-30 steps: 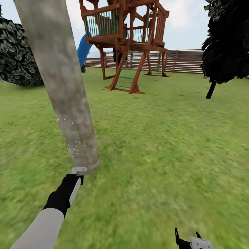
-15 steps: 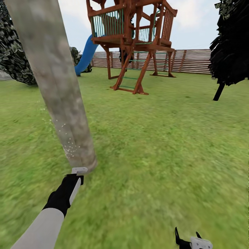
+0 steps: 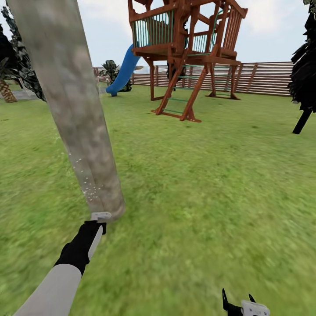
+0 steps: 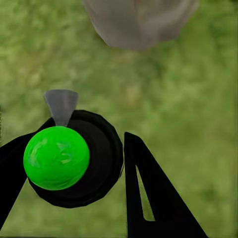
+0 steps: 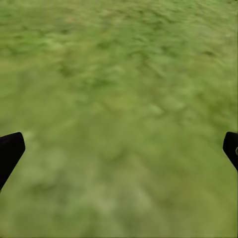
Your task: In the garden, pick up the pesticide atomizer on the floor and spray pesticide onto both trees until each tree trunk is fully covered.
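A thick pale grey-beige tree trunk (image 3: 74, 109) leans up the left of the head view, rising from the grass floor (image 3: 197, 197). Whitish pesticide specks (image 3: 90, 188) dot its lower part. My left gripper (image 3: 94, 224) is held out just short of the trunk's base. In the left wrist view it (image 4: 74, 148) is shut on the pesticide atomizer (image 4: 57, 157), a black round body with a bright green cap and a grey nozzle pointing at the trunk's foot (image 4: 139, 22). My right gripper (image 3: 239, 300) hangs low at the right, open over bare grass (image 5: 119, 99).
A red-brown wooden play tower (image 3: 188, 52) with a blue slide (image 3: 124, 72) stands ahead, and a slatted wooden fence (image 3: 263, 78) runs behind it. A dark-foliaged tree (image 3: 305, 66) is at the far right. At the far left stands a small palm (image 3: 6, 90).
The whole picture has shifted right, so the camera has turned left; the palm and a bush by the slide came into view. Both arms hold the same pose.
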Motion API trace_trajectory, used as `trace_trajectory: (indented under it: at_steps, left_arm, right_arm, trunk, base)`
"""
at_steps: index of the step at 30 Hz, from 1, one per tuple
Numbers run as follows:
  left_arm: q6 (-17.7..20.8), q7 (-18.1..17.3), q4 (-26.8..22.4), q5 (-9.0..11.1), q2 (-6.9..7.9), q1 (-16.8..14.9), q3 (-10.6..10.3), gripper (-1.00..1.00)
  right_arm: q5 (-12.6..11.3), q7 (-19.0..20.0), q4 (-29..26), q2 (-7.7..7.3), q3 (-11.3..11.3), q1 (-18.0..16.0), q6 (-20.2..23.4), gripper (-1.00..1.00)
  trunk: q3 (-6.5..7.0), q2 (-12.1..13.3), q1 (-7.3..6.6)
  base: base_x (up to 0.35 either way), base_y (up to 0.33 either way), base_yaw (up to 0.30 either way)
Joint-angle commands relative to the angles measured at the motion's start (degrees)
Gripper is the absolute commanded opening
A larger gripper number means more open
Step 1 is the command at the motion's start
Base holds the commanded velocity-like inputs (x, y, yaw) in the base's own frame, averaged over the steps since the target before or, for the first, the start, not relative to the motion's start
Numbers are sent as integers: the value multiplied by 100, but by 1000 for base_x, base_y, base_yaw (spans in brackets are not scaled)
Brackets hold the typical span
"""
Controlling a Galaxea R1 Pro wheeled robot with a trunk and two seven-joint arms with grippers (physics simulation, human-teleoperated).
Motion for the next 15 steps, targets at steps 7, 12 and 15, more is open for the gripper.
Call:
trace_trajectory:
  at_steps: [7, 12, 15]
  left_arm:
    - [0, -3, 0, -5, 0, 0, 0, -100]
    - [0, -2, 0, -5, -4, 0, 0, -100]
    - [-2, -2, 0, -5, 1, 0, 0, -100]
  right_arm:
    - [0, -2, 5, 0, 0, 0, 0, 100]
    - [0, -1, 3, 0, 0, 0, 0, 100]
    - [0, -2, 2, 0, 0, 0, 0, 100]
  trunk:
    - [0, 0, 0]
    - [0, 0, 0]
    - [0, 0, 0]
  base:
    - [168, -256, 186]
    - [168, -256, 31]
    - [168, -256, 232]
